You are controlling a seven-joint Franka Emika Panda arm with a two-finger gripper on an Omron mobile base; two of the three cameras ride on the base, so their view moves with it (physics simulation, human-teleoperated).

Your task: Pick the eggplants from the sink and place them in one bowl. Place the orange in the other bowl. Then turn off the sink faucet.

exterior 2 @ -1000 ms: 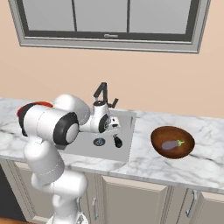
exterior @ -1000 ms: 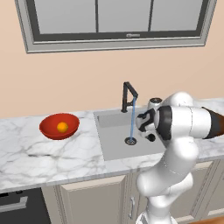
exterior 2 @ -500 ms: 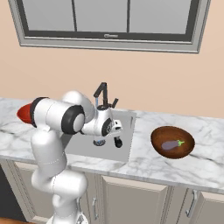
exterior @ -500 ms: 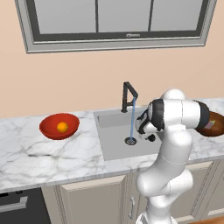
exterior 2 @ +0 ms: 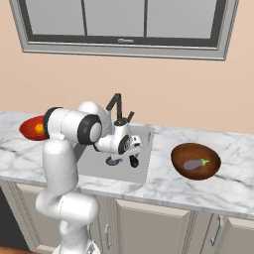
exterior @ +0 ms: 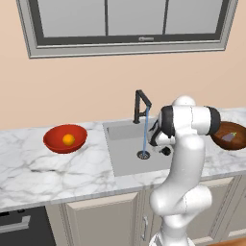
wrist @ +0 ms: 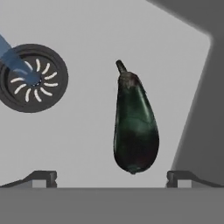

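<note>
Dark eggplant (wrist: 134, 124) lies on the floor of the sink (exterior: 126, 158), straight ahead of the pincer (wrist: 112, 177), whose jaws stand wide apart with nothing between them. In the hand view the round drain (wrist: 33, 78) sits off to the pincer's left, with the blue water stream (exterior: 146, 129) from the black faucet (exterior: 141, 105) falling onto it. Well off to one side on the bench (exterior 2: 198, 188), the brown bowl (exterior 2: 195, 161) holds the pale eggplant (exterior 2: 196, 163); far on the other side the red bowl (exterior: 65, 139) holds the orange (exterior: 68, 140).

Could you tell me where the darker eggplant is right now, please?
In the hand view the dark eggplant lies on the sink floor, right of the drain, ahead of the open gripper tips.
</note>
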